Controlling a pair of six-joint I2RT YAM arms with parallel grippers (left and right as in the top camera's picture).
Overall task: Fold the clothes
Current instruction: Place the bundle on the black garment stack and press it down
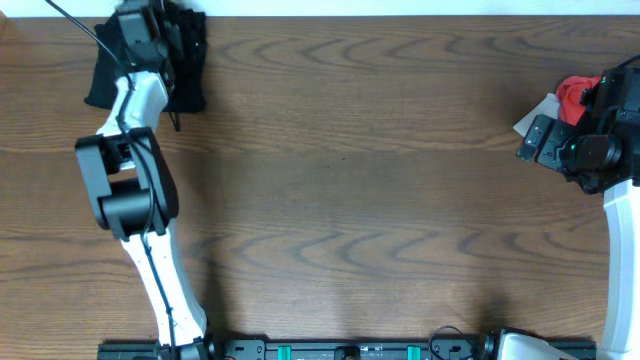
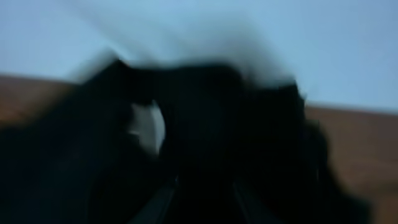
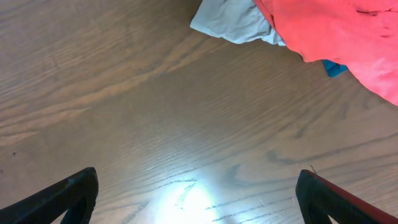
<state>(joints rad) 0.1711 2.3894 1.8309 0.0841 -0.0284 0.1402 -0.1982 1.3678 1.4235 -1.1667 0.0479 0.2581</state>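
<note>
left hand [image 2: 202, 186] over black top [image 1: 192, 70] | right hand [image 3: 196, 174] wide open over table [image 3: 124, 93], near red tee [image 3: 336, 37]

Left arm [image 1: 165, 285] and right arm [image 1: 622, 260] white-shelled with black joints, thin black cable [image 1: 70, 20] on left, black jaws.

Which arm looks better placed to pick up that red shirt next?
Right. Its open end effector hovers over bare table, just short of the red tee and light grey piece. The left end effector is across the table, at the black top.
</note>
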